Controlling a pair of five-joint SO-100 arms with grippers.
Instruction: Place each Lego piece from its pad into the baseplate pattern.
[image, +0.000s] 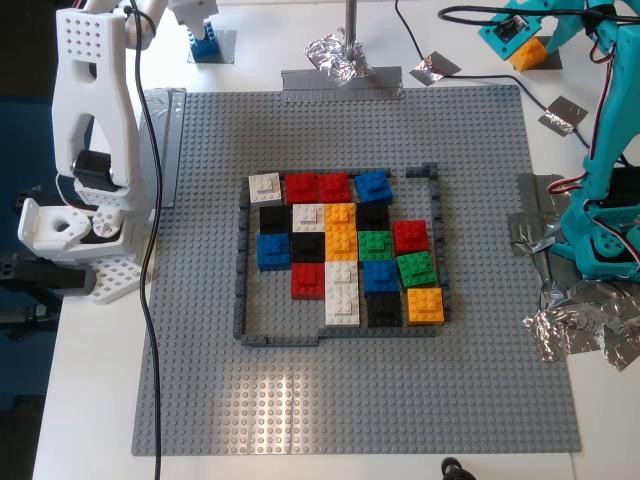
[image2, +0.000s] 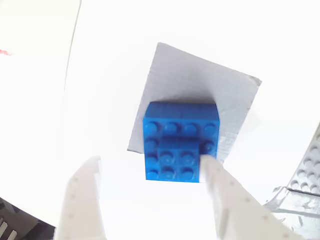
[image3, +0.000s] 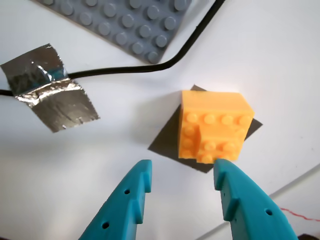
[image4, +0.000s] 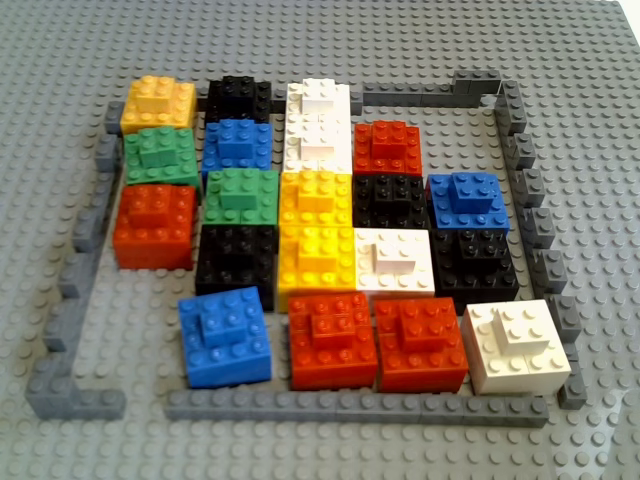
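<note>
With both claws gaping, my first claw over the blue brick on its pad and my second claw over the orange brick on its pad, each looks light, rigid and slick, best pinched across flat side walls.

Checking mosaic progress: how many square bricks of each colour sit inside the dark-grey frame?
Red square bricks: 4
White square bricks: 4
Black square bricks: 4
Blue square bricks: 3
Orange square bricks: 3
Green square bricks: 2
Total: 20
</note>
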